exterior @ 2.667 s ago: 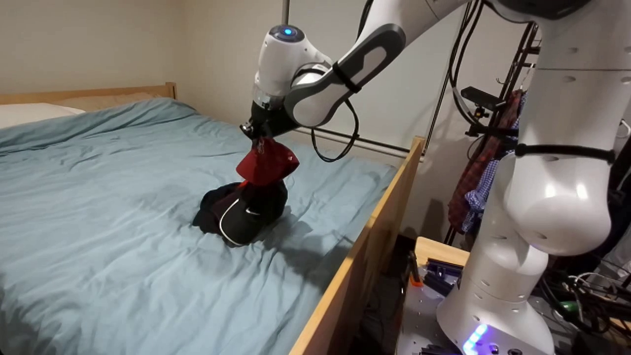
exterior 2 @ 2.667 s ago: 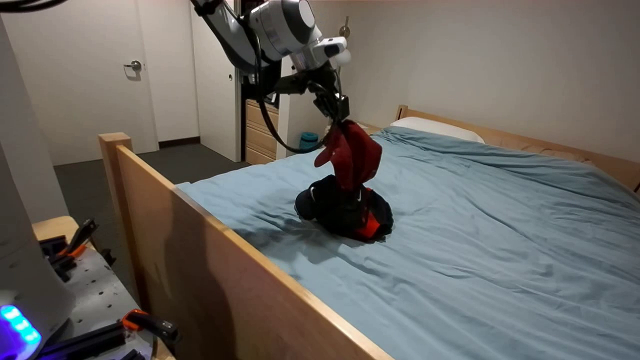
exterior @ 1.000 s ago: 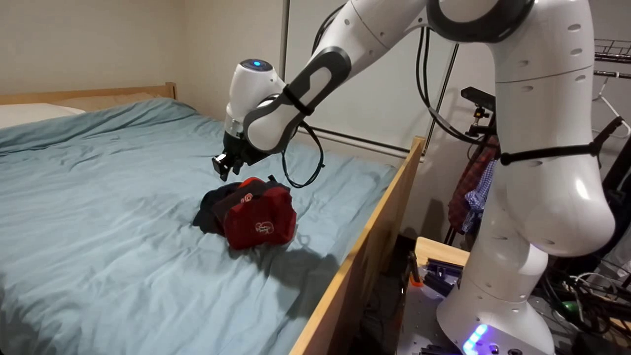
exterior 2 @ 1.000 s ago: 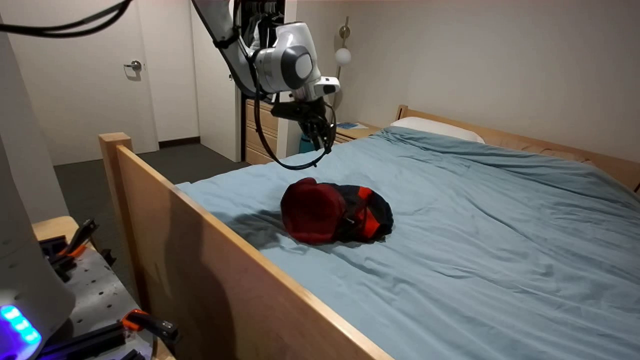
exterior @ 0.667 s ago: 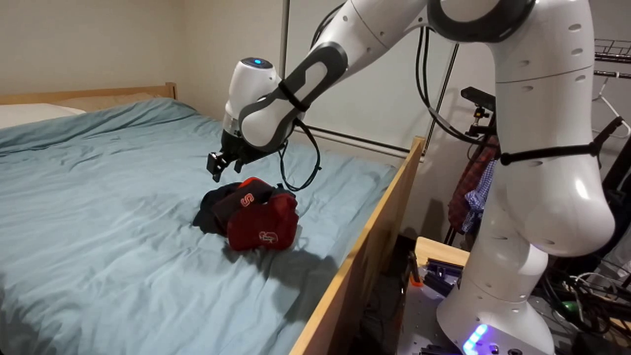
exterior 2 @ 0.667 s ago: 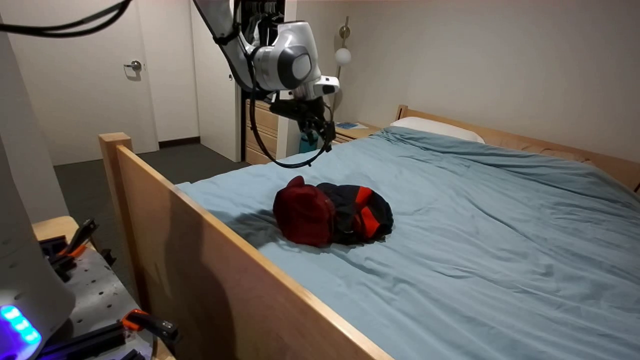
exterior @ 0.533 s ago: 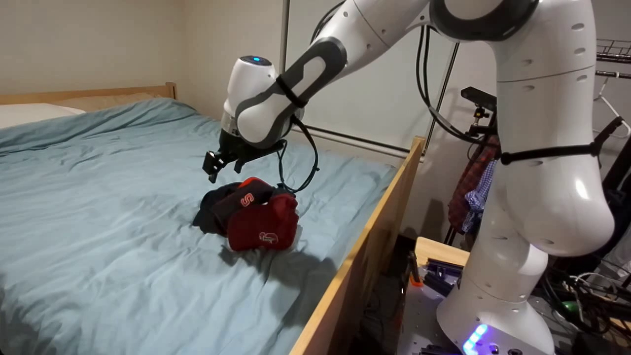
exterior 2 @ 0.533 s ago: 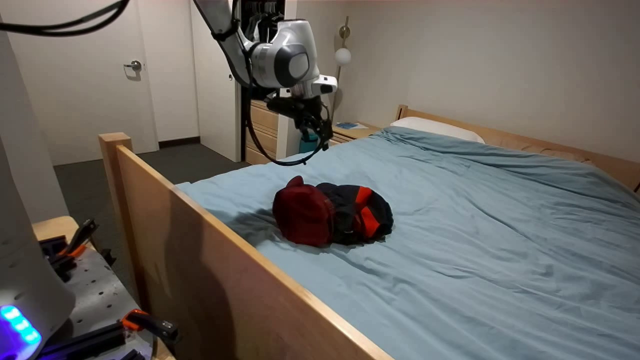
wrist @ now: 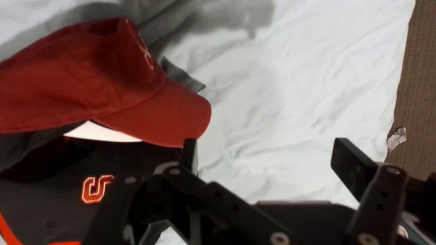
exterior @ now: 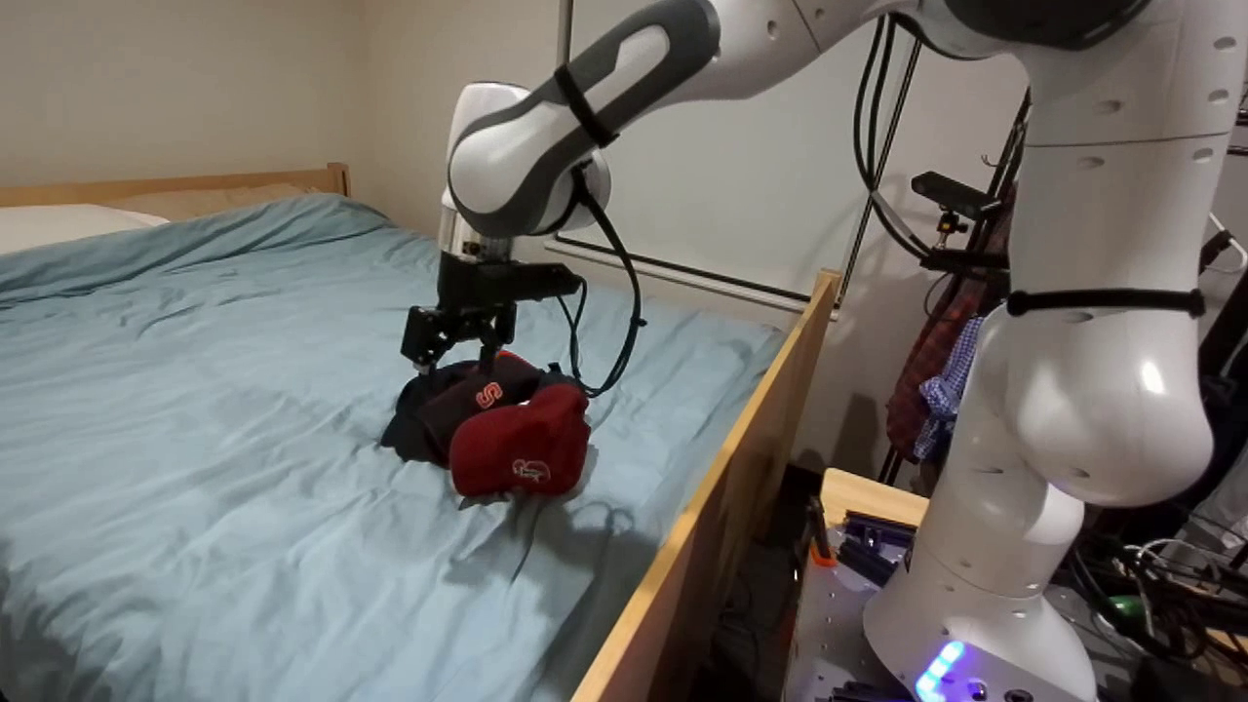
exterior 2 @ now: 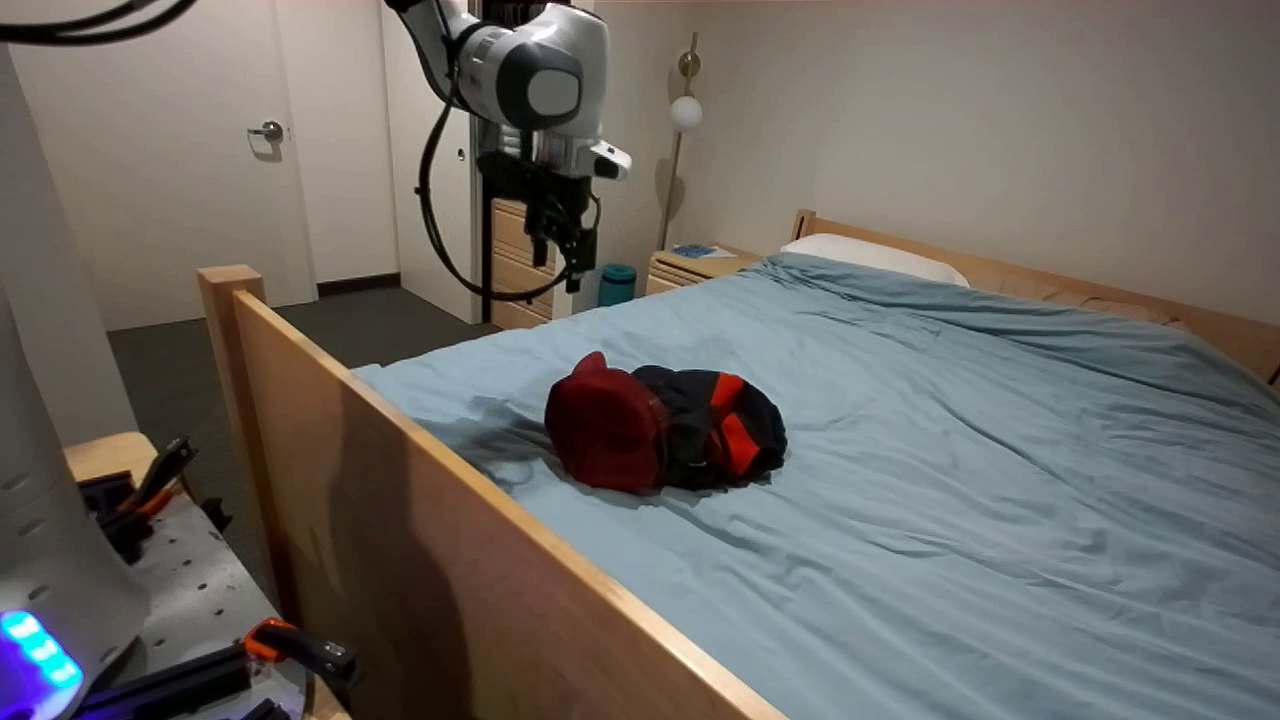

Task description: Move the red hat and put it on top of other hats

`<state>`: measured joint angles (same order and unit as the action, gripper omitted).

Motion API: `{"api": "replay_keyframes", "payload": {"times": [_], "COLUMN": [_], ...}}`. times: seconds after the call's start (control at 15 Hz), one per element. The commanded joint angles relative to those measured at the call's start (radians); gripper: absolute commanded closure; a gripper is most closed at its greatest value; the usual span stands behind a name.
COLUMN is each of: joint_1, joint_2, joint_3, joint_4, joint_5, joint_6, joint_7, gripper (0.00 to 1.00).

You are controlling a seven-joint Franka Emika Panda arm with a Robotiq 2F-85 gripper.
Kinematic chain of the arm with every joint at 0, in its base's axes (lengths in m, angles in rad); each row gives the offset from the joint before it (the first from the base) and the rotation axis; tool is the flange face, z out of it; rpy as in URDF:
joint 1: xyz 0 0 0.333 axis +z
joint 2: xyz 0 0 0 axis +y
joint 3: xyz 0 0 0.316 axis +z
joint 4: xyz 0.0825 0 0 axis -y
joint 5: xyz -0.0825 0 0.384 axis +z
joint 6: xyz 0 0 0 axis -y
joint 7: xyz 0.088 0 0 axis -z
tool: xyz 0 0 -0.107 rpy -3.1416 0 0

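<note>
My gripper (exterior: pixel 456 359) hangs above the dark hats (exterior: pixel 458 409) and off to one side of them, its fingers (wrist: pixel 351 166) spread wide and empty, only sheet (wrist: pixel 272 102) showing between them in the wrist view. The red hat (exterior: pixel 522 444) lies tilted against one flank of the dark hats, touching them and overlapping part; a dark flap (wrist: pixel 180 76) pokes out past its brim (wrist: pixel 170 115), so I judge some of them to be underneath (how much, I can't tell from here). The placing looks only partly done, and getting the red hat squarely on top is what remains. What worries me is the brim: in the wrist view it nearly meets one finger, though the height between them is hard to read. A dip, or a sweep toward the dark hats, could hook it and pull the red hat off onto the sheet. Its seat on their flank, not squarely on their top, makes that likelier; soft cloth on soft cloth should grip only loosely. The cable (exterior: pixel 638 323) hangs in a low loop, and dipping over the dark hats could drag it across them.
</note>
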<state>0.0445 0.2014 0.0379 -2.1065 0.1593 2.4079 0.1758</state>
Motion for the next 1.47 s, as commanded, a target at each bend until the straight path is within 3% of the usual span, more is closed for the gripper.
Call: {"api": "replay_keyframes", "payload": {"times": [0.0, 0.27, 0.53, 0.8, 0.87, 0.93, 1.0, 1.2, 1.27, 1.4], "joint_1": [0.004, 0.036, 0.129, 0.387, 0.409, 0.35, 0.366, 0.365, 0.47, 0.595], "joint_2": [-0.08, -0.068, -0.015, 0.073, 0.08, 0.055, 0.067, 0.067, 0.099, 0.142], "joint_3": [-0.005, -0.006, -0.052, -0.323, -0.32, -0.216, -0.278, -0.23, -0.359, -0.507], "joint_4": [-0.14, -0.259, -0.353, -0.356, -0.357, -0.377, -0.359, -0.359, -0.339, -0.299], "joint_5": [0.077, 0.082, -0.017, -0.138, -0.088, -0.03, -0.082, -0.047, -0.067, -0.09], "joint_6": [0.106, 0.316, 0.599, 0.77, 0.788, 0.804, 0.764, 0.781, 0.758, 0.694], "joint_7": [0.116, 0.322, 0.62, 0.932, 0.973, 0.945, 0.909, 0.93, 0.973, 1.015], "gripper": [0.0, 0.0, 0.0, 0.0, 0.0, 0.0, 0.0, 0.0, 0.0, 0.0]}}
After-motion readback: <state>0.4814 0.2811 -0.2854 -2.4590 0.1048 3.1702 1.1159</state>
